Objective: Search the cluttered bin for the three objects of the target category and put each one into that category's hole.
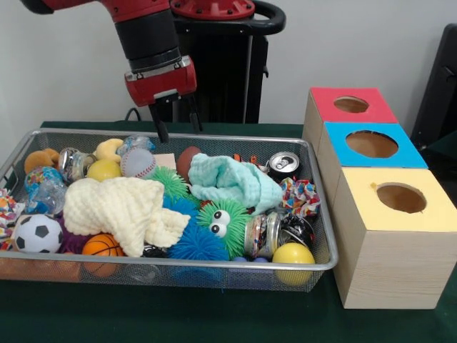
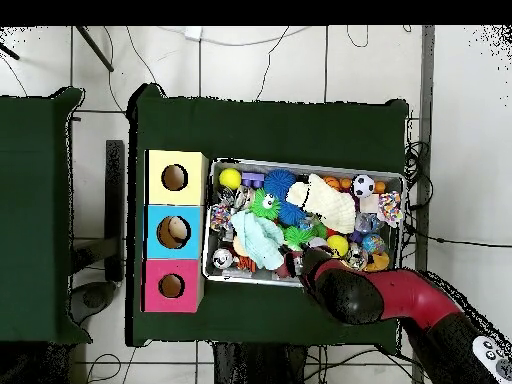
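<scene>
So nearest the front edge of the bench there's the cluttered bin [image 1: 171, 266], stuffed: a soccer ball [image 1: 38, 233], a mini basketball [image 1: 101, 246], a yellow ball [image 1: 293, 254], a cream cloth [image 1: 125, 207] and a green googly-eyed fuzzy thing [image 1: 223, 221]. Further back sit a mint cloth [image 1: 232, 180], a baseball [image 1: 138, 163] and a soda can [image 1: 283, 163]. Off to the bench's right side are the three boxes: yellow hole [image 1: 401, 198], blue hole [image 1: 371, 143], red hole [image 1: 350, 104]. My pincer [image 1: 176, 123] hangs above the bin's far rim, prongs apart, holding nothing. I reckon I'm at the searching step; next I need to drop down on one target and clamp it cleanly.
</scene>
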